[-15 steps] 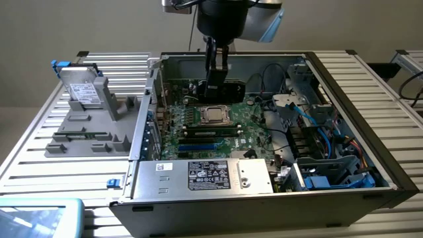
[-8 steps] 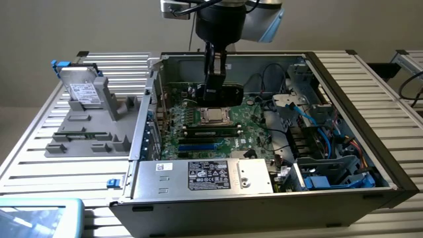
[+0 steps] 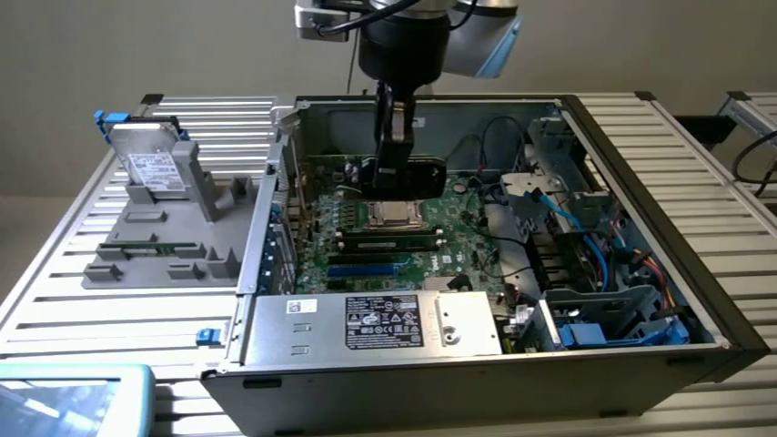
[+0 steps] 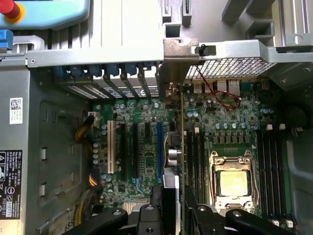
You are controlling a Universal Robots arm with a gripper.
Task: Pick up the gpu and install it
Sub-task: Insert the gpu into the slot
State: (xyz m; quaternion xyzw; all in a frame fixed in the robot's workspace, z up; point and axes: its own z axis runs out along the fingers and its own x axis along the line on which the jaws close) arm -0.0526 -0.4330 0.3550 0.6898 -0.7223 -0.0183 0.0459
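The gpu [image 3: 410,175] hangs on edge inside the open computer case, dark face showing in the exterior view, above the green motherboard [image 3: 364,250]. My gripper [image 3: 391,150] is shut on it from above. In the wrist view the gpu [image 4: 181,147] appears edge-on as a thin strip between my two black fingers [image 4: 155,198]. Its silver end bracket [image 4: 173,66] reaches the case's rear slot wall. The card lies between the blue expansion slot [image 4: 159,147] and the black memory slots [image 4: 195,156]. Whether it touches the board I cannot tell.
The CPU socket [image 4: 234,183] sits just beside the card. A power supply [image 3: 377,323] fills the case's near corner, and drive cages with blue cables [image 3: 607,309] stand at the exterior view's right. A grey hard drive [image 3: 156,168] rests on a grey fixture outside the case.
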